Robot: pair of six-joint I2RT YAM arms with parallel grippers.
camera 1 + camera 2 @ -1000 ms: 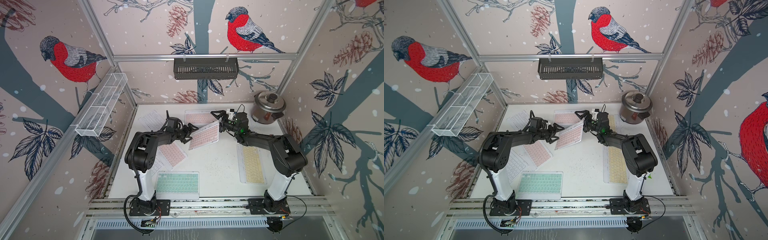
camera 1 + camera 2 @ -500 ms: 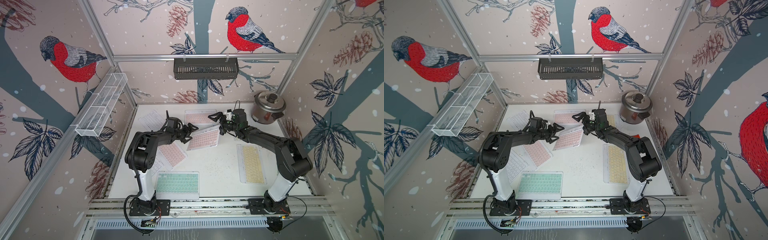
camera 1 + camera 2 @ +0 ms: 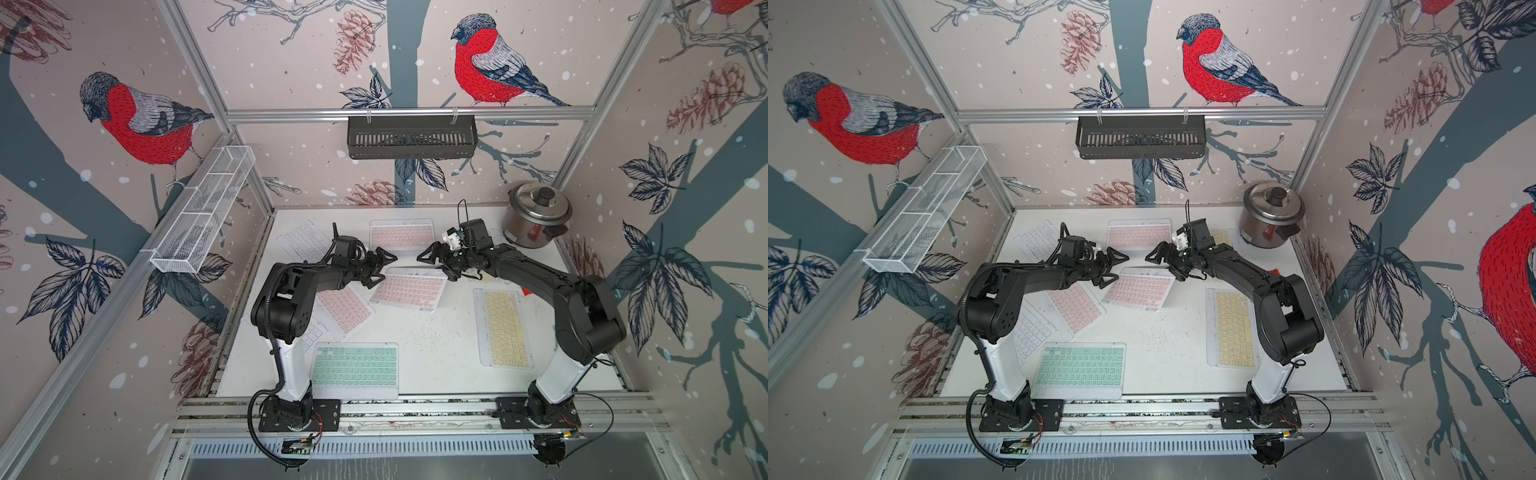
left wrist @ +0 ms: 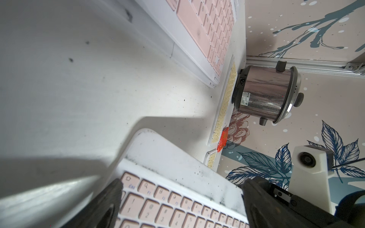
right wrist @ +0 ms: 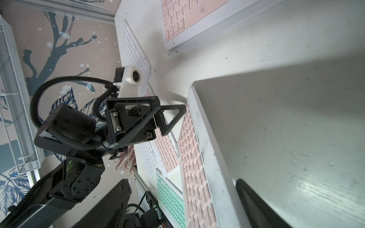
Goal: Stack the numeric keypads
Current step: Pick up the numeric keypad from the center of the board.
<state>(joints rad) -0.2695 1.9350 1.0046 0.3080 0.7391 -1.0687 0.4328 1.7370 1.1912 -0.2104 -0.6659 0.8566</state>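
Plainly, the pink keypad (image 3: 409, 289) lies mid-bench (image 3: 436, 353) between the left claw (image 3: 383, 271) and right claw (image 3: 434, 266), both spread wide, gripping nothing; the yellow keypad (image 3: 503, 328) and green keypad (image 3: 353, 368) lie apart, unstacked; it looks thin, light, stiff, its smooth frame likely slippery; I would pinch the bare border at a long edge, not the keys.

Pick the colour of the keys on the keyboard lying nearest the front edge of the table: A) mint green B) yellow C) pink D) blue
A: the frontmost keypad has mint green keys in both top views.
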